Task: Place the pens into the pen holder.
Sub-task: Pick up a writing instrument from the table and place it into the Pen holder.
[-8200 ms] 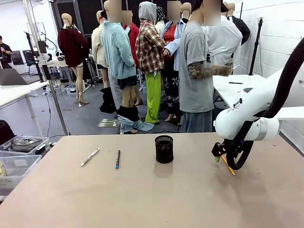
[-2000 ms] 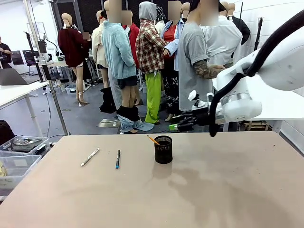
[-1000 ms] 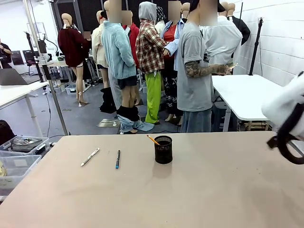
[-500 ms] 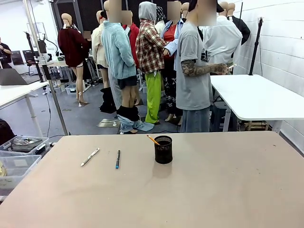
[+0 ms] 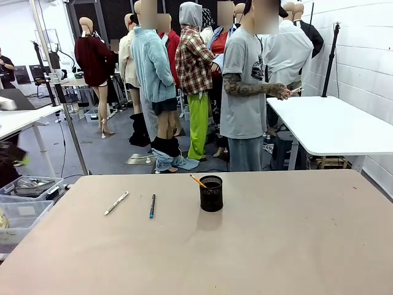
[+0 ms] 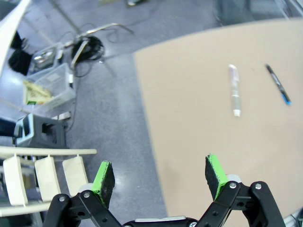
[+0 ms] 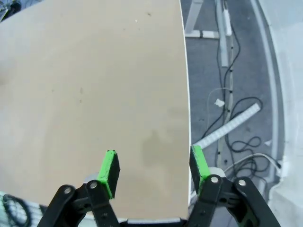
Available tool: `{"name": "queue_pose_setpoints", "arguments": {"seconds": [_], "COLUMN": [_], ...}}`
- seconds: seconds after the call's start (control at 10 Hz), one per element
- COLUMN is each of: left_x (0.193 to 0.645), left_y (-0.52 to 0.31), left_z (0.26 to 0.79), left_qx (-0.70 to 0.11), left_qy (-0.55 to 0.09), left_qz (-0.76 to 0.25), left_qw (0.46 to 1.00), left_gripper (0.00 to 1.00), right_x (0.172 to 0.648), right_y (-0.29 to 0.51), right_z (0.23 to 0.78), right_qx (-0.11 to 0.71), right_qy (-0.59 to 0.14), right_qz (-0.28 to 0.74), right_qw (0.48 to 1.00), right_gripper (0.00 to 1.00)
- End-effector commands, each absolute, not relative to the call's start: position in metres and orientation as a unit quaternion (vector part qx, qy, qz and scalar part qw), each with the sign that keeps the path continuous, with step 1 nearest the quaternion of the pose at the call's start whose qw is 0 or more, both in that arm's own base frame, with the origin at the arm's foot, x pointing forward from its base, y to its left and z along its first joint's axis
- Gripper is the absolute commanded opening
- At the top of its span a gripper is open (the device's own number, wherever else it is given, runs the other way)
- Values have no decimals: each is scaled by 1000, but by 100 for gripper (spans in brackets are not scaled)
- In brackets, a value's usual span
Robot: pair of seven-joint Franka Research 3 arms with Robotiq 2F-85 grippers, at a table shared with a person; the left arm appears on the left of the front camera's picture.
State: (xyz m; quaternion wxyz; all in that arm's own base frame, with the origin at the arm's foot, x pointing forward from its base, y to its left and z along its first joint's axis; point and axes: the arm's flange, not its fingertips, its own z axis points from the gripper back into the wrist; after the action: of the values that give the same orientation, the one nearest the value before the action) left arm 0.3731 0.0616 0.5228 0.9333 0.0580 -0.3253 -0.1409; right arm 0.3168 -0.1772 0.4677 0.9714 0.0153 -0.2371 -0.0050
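pen holder (image 5: 211, 193) mid-table (image 5: 276, 246), orange pencil (image 5: 197, 180) poking out | white pen (image 5: 116, 203) + black pen (image 5: 152, 206) lying flat to its left | left gripper (image 6: 159, 174) jaws wide, empty | right gripper (image 7: 154, 168) jaws apart too, empty

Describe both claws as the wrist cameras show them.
The left claw and the right claw look alike. Each is built of black jointed bars with round silver pins at the pivots. Each of its two tips carries a flat, bright green, rectangular pad.
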Motion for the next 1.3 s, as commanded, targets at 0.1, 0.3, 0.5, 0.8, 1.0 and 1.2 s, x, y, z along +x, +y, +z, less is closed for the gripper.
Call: {"name": "queue_pose_setpoints", "arguments": {"seconds": [0.1, 0.3, 0.5, 0.8, 1.0, 1.2], "left_x": [438, 488, 499, 481, 505, 547], "left_y": [-9, -43, -55, -52, -51, -55], "left_z": [526, 490, 446, 472, 443, 419], "left_qx": [56, 63, 47, 52, 38, 26], "left_qy": [-245, -190, -161, -192, -171, -132], "left_qz": [-207, -175, -187, -203, -201, -215], "left_qw": [946, 964, 968, 959, 964, 967], "left_gripper": [100, 100, 100, 100, 100, 100], "right_x": [316, 316, 316, 316, 316, 316], "right_y": [-176, -176, -176, -176, -176, -176], "right_z": [469, 469, 469, 469, 469, 469], "right_qx": [14, 14, 14, 14, 14, 14], "right_qy": [-237, -237, -237, -237, -237, -237], "right_qz": [-4, -4, -4, -4, -4, -4], "right_qw": [971, 971, 971, 971, 971, 971], "right_gripper": [75, 75, 75, 75, 75, 75]}}
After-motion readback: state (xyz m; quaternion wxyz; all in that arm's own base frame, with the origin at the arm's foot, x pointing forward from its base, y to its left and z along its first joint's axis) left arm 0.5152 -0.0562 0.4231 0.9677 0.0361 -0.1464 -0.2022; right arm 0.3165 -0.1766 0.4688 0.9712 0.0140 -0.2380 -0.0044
